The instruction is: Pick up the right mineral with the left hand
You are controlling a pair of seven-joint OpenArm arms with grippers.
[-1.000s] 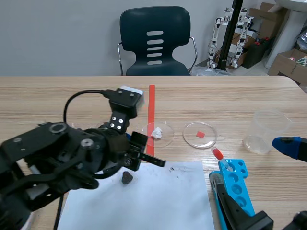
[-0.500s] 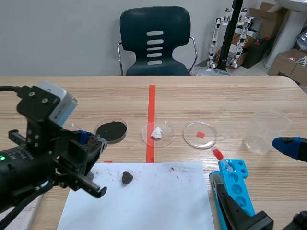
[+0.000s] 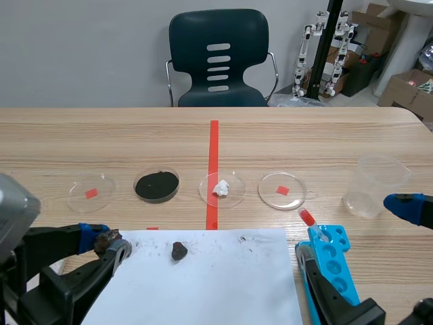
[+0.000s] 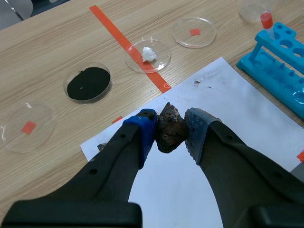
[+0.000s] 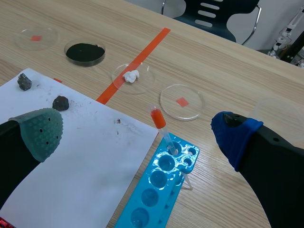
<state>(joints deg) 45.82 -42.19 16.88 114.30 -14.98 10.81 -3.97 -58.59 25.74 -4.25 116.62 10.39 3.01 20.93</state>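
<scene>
- Stone [image 4: 171, 127] [image 3: 106, 240]: dark brown and rough. It is pinched between the two pads of the left gripper and held over the left part of the paper.
- Left gripper [image 4: 171, 129] [image 3: 101, 242]: the fingers are closed on the stone, with the blue pad on one side and the grey-green pad on the other.
- Paper [image 3: 203, 284] [image 4: 223, 95] [image 5: 85, 142]: a white sheet lying flat on the table, with dark smudges near its far edge.
- Loose stone [image 3: 178, 251] [image 5: 60, 102]: small and dark, lying on the paper near its far edge.
- Corner stone [image 5: 24, 81]: small and grey, on the paper by its far left corner.
- Four round clear dishes stand in a row just beyond the paper's far edge:
  - Left dish [image 3: 90, 191]: holds a red square.
  - Powder dish [image 3: 156, 185]: filled with black powder.
  - Lump dish [image 3: 222, 189]: holds a white lump.
  - Right dish [image 3: 282, 190]: holds a red square.
- Rack [image 3: 331, 261] [image 5: 164, 190]: blue, just beside the paper's right edge.
- Tube [image 3: 306, 218] [image 5: 161, 127]: red-capped, standing tilted in the rack's far end.
- Cup [image 3: 374, 184]: clear plastic, well to the right of the paper.
- Right gripper [image 5: 137, 130]: fingers spread wide with nothing between them, over the paper's right edge and the rack.
- Table [image 3: 304, 142]: light wood, under the paper.
- Chair [image 3: 218, 57]: dark, beyond the table's far side from the paper.
</scene>
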